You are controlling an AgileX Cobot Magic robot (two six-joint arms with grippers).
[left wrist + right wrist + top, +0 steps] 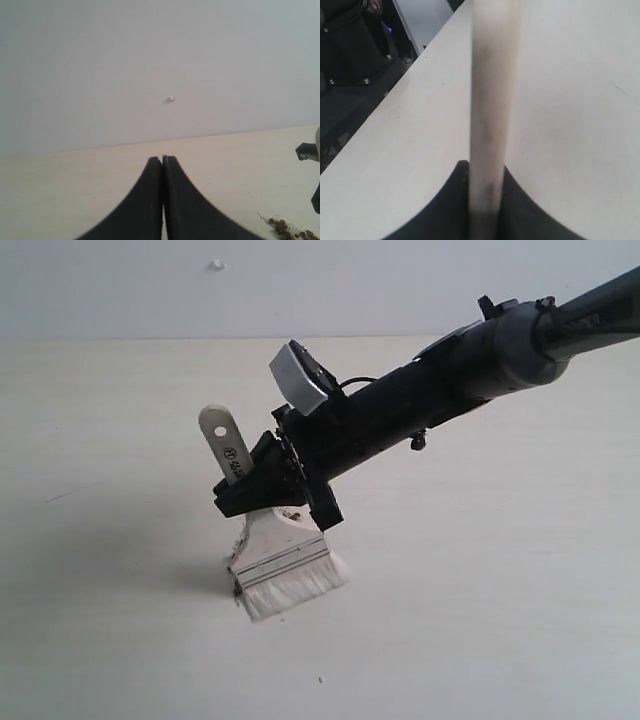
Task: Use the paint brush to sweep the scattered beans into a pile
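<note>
The paint brush stands tilted with its whitish bristles pressed on the pale table, its holed handle end pointing up and to the left. My right gripper is shut on the wooden handle just above the ferrule; in the right wrist view the handle runs up between the black fingers. A few reddish-brown beans peek out behind the brush; most are hidden by it. A small clump of beans shows in the left wrist view. My left gripper is shut on nothing, high over the table.
The table meets a plain wall with a small white mark. In the right wrist view, the table's edge drops to a dark floor with black equipment. A black part of the right gripper shows in the left wrist view.
</note>
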